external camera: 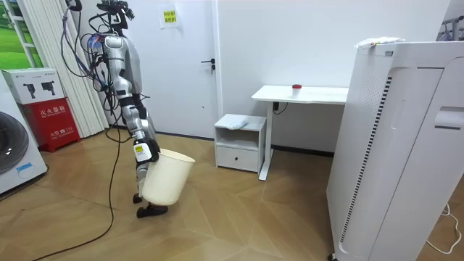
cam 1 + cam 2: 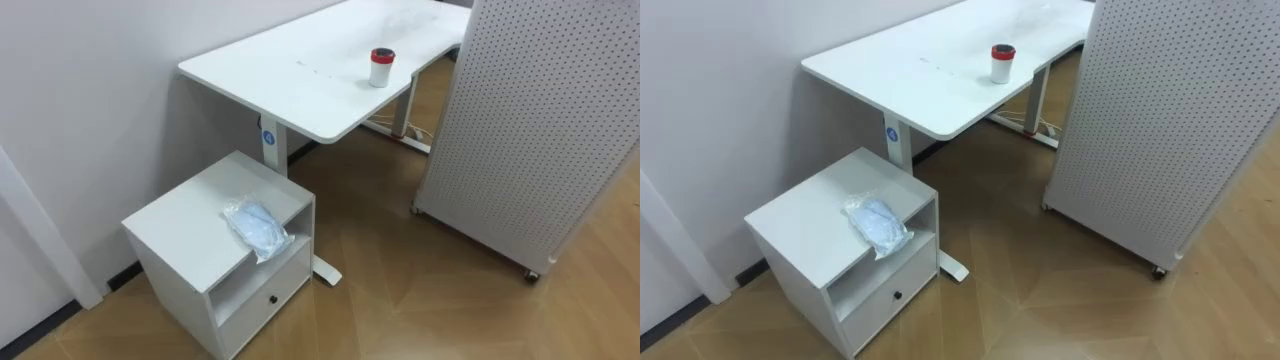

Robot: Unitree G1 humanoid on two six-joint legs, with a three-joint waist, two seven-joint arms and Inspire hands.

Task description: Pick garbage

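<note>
Topping boxy cabinet [image 2: 190, 215]: crumpled, perhaps-plastic bag [image 2: 257, 226]

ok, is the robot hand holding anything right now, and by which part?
Yes: the right robot hand carries a white bin by its top rim, at the robot's side.

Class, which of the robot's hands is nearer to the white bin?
Right. The right hand is at the rim of the white bin, which hangs tilted beside the robot's legs; where the left hand is cannot be told.
</note>
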